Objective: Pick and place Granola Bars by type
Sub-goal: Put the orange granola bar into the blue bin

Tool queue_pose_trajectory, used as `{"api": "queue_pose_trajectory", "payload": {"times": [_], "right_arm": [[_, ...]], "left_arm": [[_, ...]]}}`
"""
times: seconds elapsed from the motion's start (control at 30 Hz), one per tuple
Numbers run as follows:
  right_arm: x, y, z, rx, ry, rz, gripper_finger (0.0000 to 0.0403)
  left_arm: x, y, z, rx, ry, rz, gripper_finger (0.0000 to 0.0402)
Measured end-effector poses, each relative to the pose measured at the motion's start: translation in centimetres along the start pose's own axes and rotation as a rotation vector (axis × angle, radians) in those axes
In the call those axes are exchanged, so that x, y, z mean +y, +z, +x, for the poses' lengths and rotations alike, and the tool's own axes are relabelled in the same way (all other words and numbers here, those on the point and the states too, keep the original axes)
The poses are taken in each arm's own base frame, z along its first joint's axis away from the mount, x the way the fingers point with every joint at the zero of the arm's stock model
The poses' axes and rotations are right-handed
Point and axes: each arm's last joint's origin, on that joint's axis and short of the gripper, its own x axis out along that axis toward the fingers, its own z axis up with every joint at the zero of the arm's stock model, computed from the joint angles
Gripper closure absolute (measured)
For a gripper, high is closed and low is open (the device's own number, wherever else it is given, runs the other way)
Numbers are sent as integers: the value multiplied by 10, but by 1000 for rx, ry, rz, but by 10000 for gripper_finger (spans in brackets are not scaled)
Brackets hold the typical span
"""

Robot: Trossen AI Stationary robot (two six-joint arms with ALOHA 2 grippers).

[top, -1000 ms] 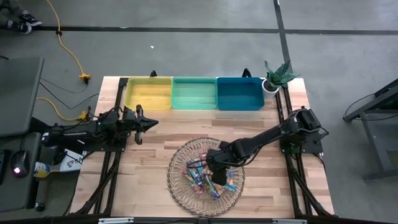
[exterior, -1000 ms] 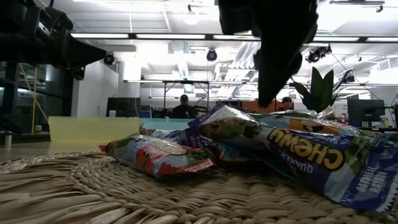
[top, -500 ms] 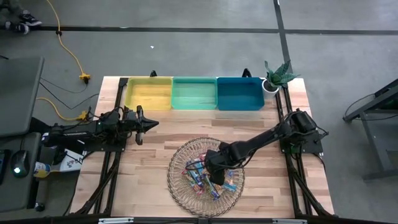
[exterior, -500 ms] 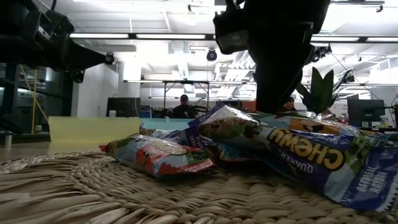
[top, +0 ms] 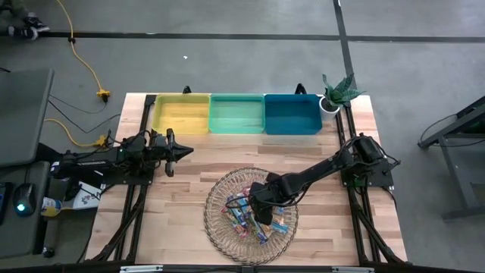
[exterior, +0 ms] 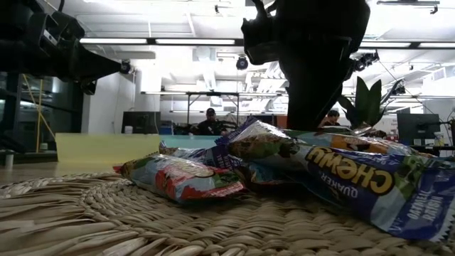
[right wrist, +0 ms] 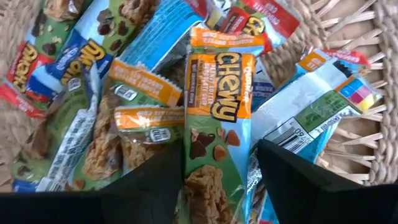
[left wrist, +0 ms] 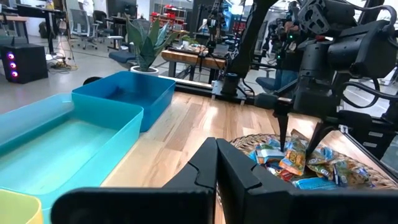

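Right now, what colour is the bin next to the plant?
Dark blue bin, beside the plant; the high view shows it best.

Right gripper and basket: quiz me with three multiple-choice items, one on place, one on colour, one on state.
1. Where is the right gripper?
A. over the yellow bin
B. over the basket
C. beside the plant

2. What colour is the bin nearest the plant?
A. blue
B. yellow
C. red

3. How do the right gripper's fingers stand?
A. shut on nothing
B. apart, astride an orange-topped bar
C. holding a bar over the green bin

Answers: 1 B, the high view shows it above the bars in the basket. 2 A, the blue bin ends the row by the plant. 3 B, the right wrist view shows a finger on each side of that bar.
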Motion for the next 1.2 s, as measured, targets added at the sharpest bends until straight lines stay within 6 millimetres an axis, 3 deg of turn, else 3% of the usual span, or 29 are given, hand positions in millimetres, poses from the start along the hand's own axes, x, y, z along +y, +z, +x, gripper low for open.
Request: {"api": "queue_pose_trajectory", "payload": {"times": [0.17,0.57,0.93,1.2], "right_arm": [[0,0,0,-7,-11,-16,215],[-1,0,0,-7,-12,-36,279],[0,0,0,7,7,-32,305],[-4,9,-24,-45,79,-6,309]], "left_arm": [[0,0,0,0,0,0,401],[0,0,0,0,0,0,401],[0,0,0,0,0,0,401],[0,0,0,-1,0,0,401]]}}
